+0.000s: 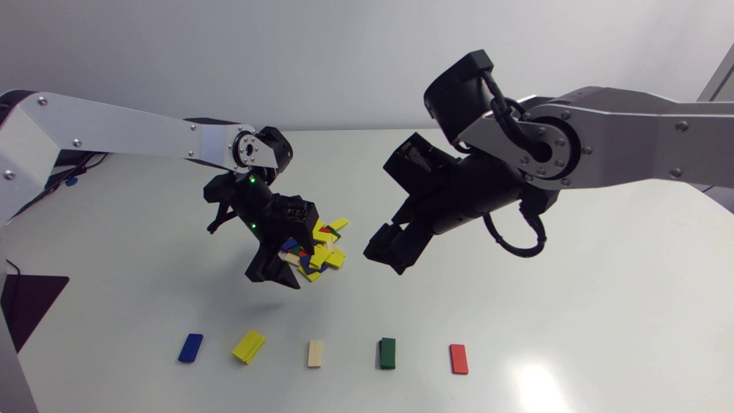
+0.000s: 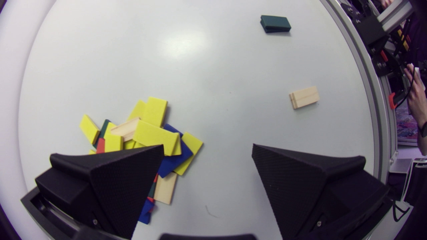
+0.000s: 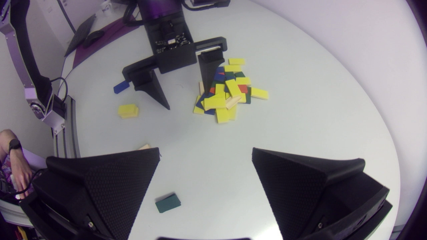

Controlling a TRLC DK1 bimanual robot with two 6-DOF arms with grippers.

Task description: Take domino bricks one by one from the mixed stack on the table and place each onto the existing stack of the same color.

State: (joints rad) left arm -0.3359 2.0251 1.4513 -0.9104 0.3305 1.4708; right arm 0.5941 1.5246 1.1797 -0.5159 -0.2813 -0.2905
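The mixed pile [image 1: 321,249] of yellow, blue, green, red and wooden domino bricks lies mid-table. My left gripper [image 1: 274,276] hangs open at the pile's left edge. In the left wrist view one finger covers part of the pile [image 2: 150,133] and the gripper [image 2: 206,166] holds nothing. My right gripper [image 1: 390,258] hovers open just right of the pile, and the pile [image 3: 227,93] lies ahead of the empty gripper [image 3: 205,160] in its own view. Along the front stand the blue [image 1: 190,347], yellow [image 1: 248,346], wooden [image 1: 315,353], green [image 1: 387,353] and red [image 1: 459,358] stacks.
Bare table separates the pile from the front row of stacks. The left wrist view shows the wooden stack [image 2: 304,97] and green stack [image 2: 275,24] ahead of the gripper. The right wrist view shows the left gripper [image 3: 185,98], yellow stack [image 3: 128,110] and green stack [image 3: 167,203].
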